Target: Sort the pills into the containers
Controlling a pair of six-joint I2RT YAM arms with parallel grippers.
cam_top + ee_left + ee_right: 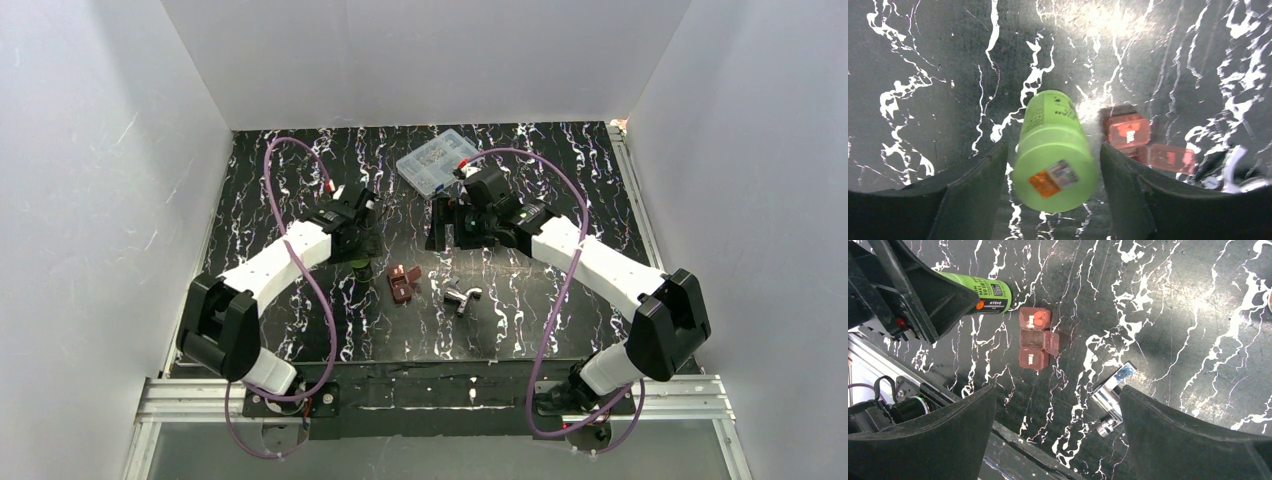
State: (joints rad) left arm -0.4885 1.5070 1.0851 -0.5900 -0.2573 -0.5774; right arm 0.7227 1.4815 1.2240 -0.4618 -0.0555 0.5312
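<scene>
A bright green bottle (1055, 155) with an orange sticker on its near end sits between the fingers of my left gripper (1054, 150). The jaws stand apart, with a narrow gap on each side. The bottle also shows in the right wrist view (983, 289) and in the top view (360, 268), just under the left gripper (358, 235). A red pill case (1034, 338) with three compartments lies right of the bottle. My right gripper (1057, 390) is open and empty, hovering above the table (445, 225). The amber bottle with the white cap is out of view.
A shiny metal piece (1110, 395) lies near my right finger, also seen in the top view (460, 297). A clear compartment box (437, 160) sits at the back. White walls enclose the black marbled table (560, 180). The near table edge (1013, 440) shows at the lower left of the right wrist view.
</scene>
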